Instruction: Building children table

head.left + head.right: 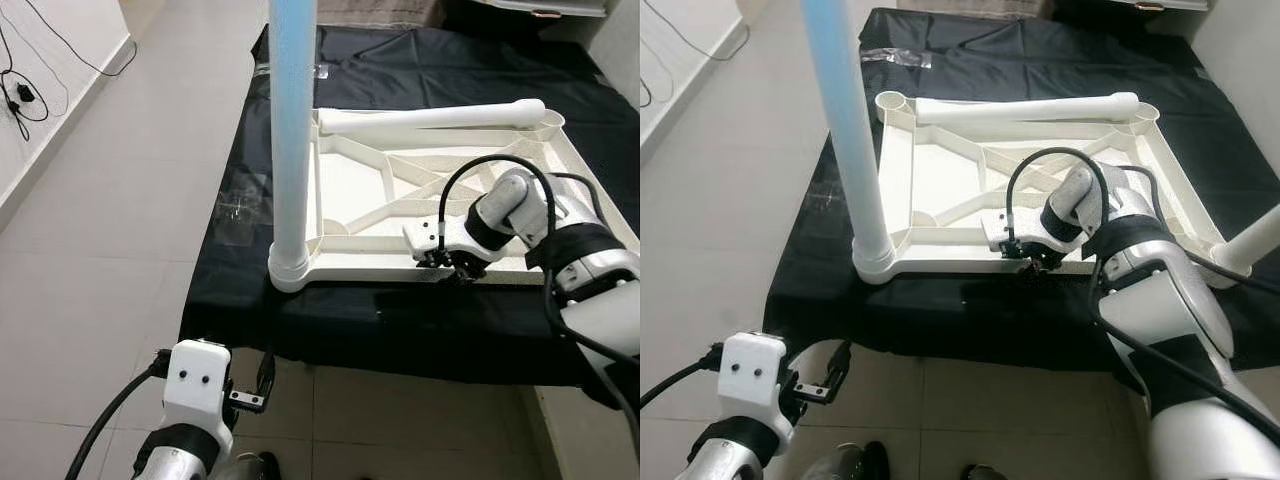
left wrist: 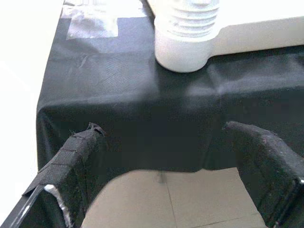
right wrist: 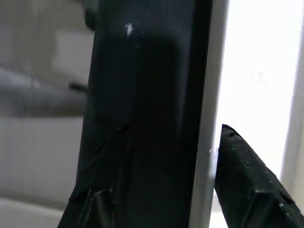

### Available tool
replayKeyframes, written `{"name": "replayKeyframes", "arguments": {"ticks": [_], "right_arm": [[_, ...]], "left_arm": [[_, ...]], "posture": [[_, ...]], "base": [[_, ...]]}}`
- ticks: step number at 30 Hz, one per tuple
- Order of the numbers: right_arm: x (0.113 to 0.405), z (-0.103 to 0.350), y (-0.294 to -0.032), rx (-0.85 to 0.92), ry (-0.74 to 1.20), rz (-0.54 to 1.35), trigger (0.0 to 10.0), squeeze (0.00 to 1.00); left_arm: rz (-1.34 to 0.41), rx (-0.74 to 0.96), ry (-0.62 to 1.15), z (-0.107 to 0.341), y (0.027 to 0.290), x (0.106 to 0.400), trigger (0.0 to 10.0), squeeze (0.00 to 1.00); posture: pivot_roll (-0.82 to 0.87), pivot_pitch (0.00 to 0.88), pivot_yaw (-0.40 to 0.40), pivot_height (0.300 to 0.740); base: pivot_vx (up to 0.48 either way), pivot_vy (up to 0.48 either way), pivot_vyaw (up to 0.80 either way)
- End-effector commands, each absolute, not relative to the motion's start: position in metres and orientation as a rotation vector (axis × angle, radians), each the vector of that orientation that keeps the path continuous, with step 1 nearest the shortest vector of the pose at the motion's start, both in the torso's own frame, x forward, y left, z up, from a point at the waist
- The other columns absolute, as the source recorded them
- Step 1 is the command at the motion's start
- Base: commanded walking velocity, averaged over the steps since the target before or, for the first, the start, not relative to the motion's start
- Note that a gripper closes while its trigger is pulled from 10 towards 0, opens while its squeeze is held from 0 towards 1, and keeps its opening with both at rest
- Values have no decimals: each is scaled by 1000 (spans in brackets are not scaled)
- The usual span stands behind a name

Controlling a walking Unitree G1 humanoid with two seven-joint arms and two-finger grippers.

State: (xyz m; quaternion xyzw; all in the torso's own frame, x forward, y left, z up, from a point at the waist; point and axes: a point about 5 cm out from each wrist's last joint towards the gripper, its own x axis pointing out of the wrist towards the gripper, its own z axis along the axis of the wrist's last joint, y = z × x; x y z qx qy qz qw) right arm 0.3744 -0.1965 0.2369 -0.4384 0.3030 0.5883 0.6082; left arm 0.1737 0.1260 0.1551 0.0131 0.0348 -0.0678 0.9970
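The white children's table frame lies upside down on a black cloth. One white leg stands upright in its near left corner socket. A second leg lies across the far rim. A third leg sticks up at the near right corner. My right gripper is at the frame's near rim, open, with one finger inside the rim and the other outside it. My left gripper is open just past the cloth's near left edge, holding nothing.
The cloth-covered surface ends at a near edge above the tiled floor. Clear tape is stuck on the cloth left of the frame. Black cables run along the left wall. My feet stand close to the edge.
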Motion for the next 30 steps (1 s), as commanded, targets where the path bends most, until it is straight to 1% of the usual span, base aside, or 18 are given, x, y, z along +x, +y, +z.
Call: {"name": "replayKeyframes", "arguments": {"ticks": [1, 2, 6, 10, 11, 13, 14, 15, 16, 18, 19, 21, 22, 23, 24, 27, 29, 30], "right_arm": [[372, 232, -196, -936, 700, 1404, 10000, 0], [373, 246, -194, -820, 603, 1417, 10000, 0], [374, 254, -192, -744, 538, 1411, 10000, 0], [373, 265, -201, -623, 425, 1377, 10000, 0], [373, 265, -201, -623, 425, 1377, 10000, 0], [372, 268, -205, -536, 365, 1362, 10000, 0], [372, 268, -205, -536, 365, 1362, 10000, 0], [372, 271, -206, -446, 311, 1356, 10000, 0], [372, 271, -206, -446, 311, 1356, 10000, 0], [372, 273, -207, -340, 249, 1353, 10000, 0], [370, 271, -205, -233, 200, 1370, 10000, 0], [370, 271, -205, -233, 200, 1370, 10000, 0], [369, 267, -203, -160, 170, 1380, 10000, 0], [369, 267, -203, -160, 170, 1380, 10000, 0], [370, 252, -195, -70, 145, 1395, 10000, 0], [369, 245, -189, -50, 138, 1414, 10000, 0], [366, 233, -176, 2, 142, 1462, 10000, 0], [366, 233, -176, 2, 142, 1462, 10000, 0]], "left_arm": [[-138, 33, 87, 150, 126, 172, 10000, 0], [-137, 36, 85, 150, 127, 174, 10000, 0], [-136, 37, 84, 150, 128, 175, 10000, 0], [-141, 38, 79, 150, 127, 177, 10000, 0], [-141, 38, 79, 150, 127, 177, 10000, 0], [-144, 38, 77, 150, 126, 178, 10000, 0], [-144, 38, 77, 150, 126, 178, 10000, 0], [-144, 37, 74, 150, 126, 178, 10000, 0], [-144, 37, 74, 150, 126, 178, 10000, 0], [-145, 36, 71, 150, 126, 179, 10000, 0], [-145, 39, 69, 150, 126, 180, 10000, 0], [-145, 39, 69, 150, 126, 180, 10000, 0], [-148, 43, 67, 150, 126, 181, 10000, 0], [-148, 43, 67, 150, 126, 181, 10000, 0], [-154, 47, 64, 150, 126, 181, 10000, 0], [-156, 47, 64, 150, 127, 181, 10000, 0], [-156, 44, 65, 149, 126, 180, 10000, 0], [-156, 44, 65, 149, 126, 180, 10000, 0]], "posture": [[71, 224, -53, 740], [67, 218, -51, 740], [67, 218, -51, 740], [69, 207, -40, 740], [69, 207, -40, 740], [67, 203, -38, 740], [67, 203, -38, 740], [69, 195, -36, 740], [69, 195, -36, 740], [69, 195, -36, 740], [78, 179, -37, 740], [78, 179, -37, 740], [79, 179, -34, 740], [79, 179, -34, 740], [80, 177, -32, 740], [83, 172, -32, 740], [87, 164, -30, 740], [87, 164, -30, 740]], "base": [[0, 0, 0], [0, 0, 0], [0, 0, 0], [0, 0, 0], [0, 0, 0], [0, 0, 0], [0, 0, 0], [0, 0, 0], [0, 0, 0], [0, 0, 0], [0, 0, 0], [0, 0, 0], [0, 0, 0], [0, 0, 0], [0, 0, 0], [0, 0, 0], [0, 0, 0], [0, 0, 0]]}}
